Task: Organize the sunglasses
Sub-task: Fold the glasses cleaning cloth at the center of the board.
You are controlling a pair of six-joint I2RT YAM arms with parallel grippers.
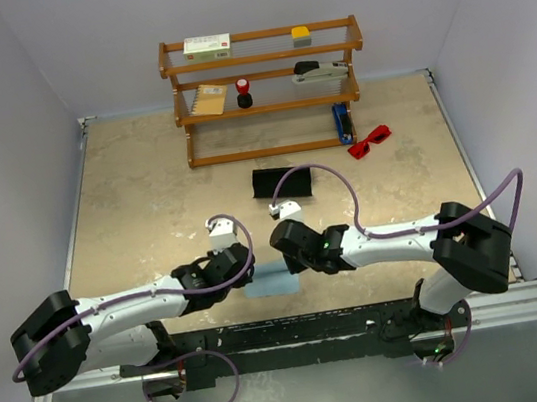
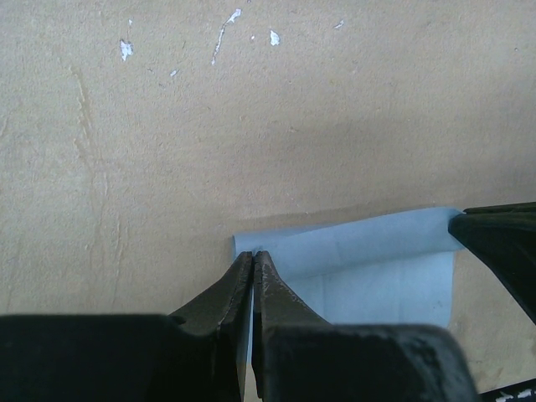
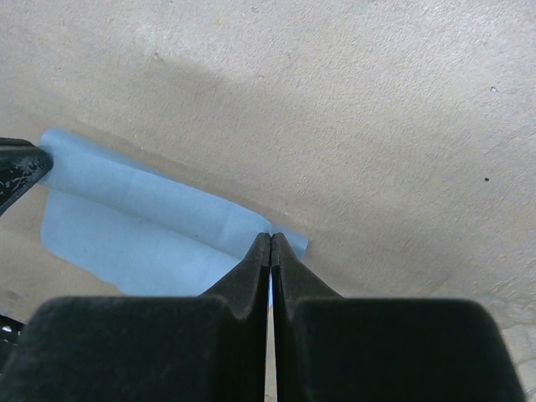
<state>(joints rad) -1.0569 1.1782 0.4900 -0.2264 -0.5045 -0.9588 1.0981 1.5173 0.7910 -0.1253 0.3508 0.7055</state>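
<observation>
Holding the blue cloth (image 2: 368, 268) by two ends of one edge at the near middle of the tabletop (image 1: 147, 199), left fingers (image 2: 222, 297) and right fingers (image 3: 244, 276) each pressed flat on a corner, probably to fold it evenly. Leaving the red sunglasses (image 1: 369, 140) untouched at the far right, just beside the shelf (image 1: 270, 108) and well apart from both arms, with the black case (image 1: 281, 184) between shelf and cloth.

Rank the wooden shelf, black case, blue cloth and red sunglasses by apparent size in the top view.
1. wooden shelf, clearly largest.
2-3. black case and blue cloth: look alike, unranked, since the left gripper and right gripper cover part of the cloth.
4. sunglasses, smallest.
</observation>
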